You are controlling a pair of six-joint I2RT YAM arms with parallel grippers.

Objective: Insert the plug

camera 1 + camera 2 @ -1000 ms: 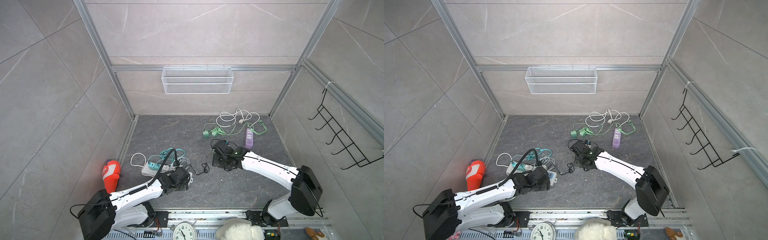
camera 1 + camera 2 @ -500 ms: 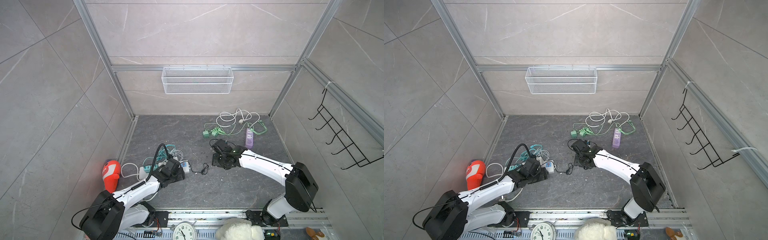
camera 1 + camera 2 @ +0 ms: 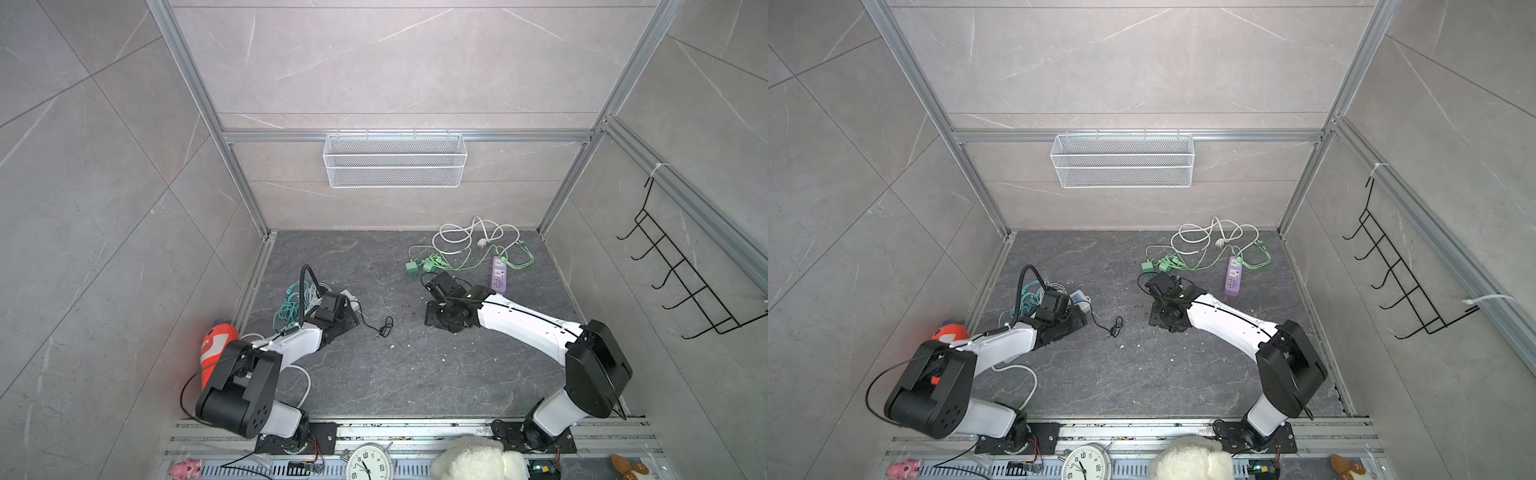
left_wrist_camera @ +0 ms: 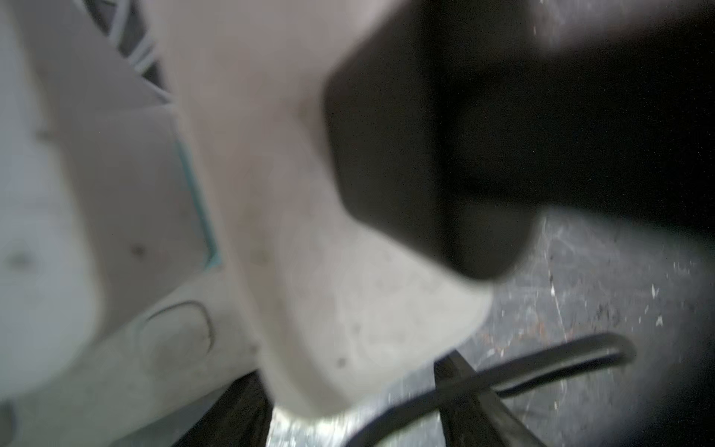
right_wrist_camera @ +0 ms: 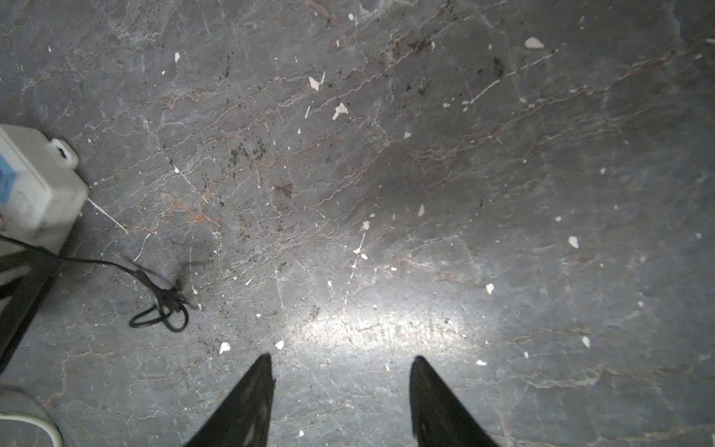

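While right gripper (image 5: pixel 341 357) gapes empty, left gripper (image 3: pixel 349 309) blurred

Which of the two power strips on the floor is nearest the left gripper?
The white power strip with the blue panel, right at the left gripper beside the teal cable tangle; the purple power strip lies far off by the green cables.

We note the left claw (image 3: pixel 348 319) low on the dark grey stone desk (image 3: pixel 374 382), at a white power strip (image 3: pixel 349 296) beside tangled teal cable (image 3: pixel 293 305). A thin black cord (image 3: pixel 380 328) lies between it and the right claw (image 3: pixel 431 318). A lilac power strip (image 3: pixel 499 277) lies beyond.
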